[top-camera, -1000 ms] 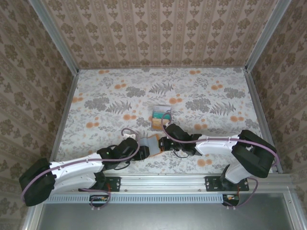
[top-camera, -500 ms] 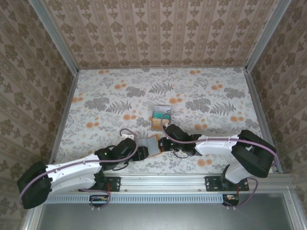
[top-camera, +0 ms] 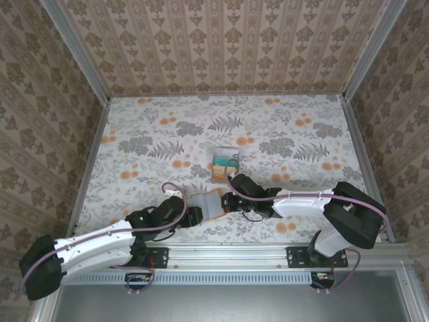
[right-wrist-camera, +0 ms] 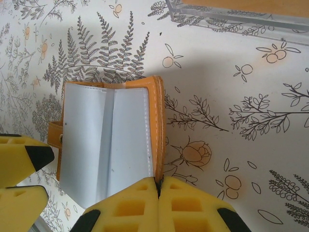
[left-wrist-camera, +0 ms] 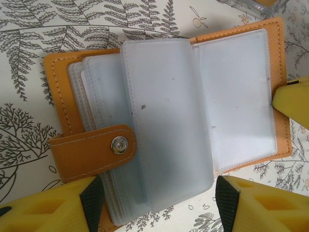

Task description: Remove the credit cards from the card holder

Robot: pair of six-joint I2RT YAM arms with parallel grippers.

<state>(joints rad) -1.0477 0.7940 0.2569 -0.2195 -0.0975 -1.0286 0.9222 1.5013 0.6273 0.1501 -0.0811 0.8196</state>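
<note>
The card holder lies open on the table, orange with cloudy clear sleeves fanned out and a snap tab on its left. My left gripper is open, its fingertips on either side of the sleeves' near edge. My right gripper is shut on the card holder's orange cover edge. From above, the card holder sits between the left gripper and the right gripper. Credit cards, one teal and one orange-tan, lie farther back.
The cards rest in a small clear tray just beyond the holder. Patterned walls and metal rails enclose the floral table. The right gripper's yellow finger shows at the holder's right edge in the left wrist view.
My left arm has drawn back a little toward the near left. The card holder now lies spread wider to the left. The right arm has not moved.
</note>
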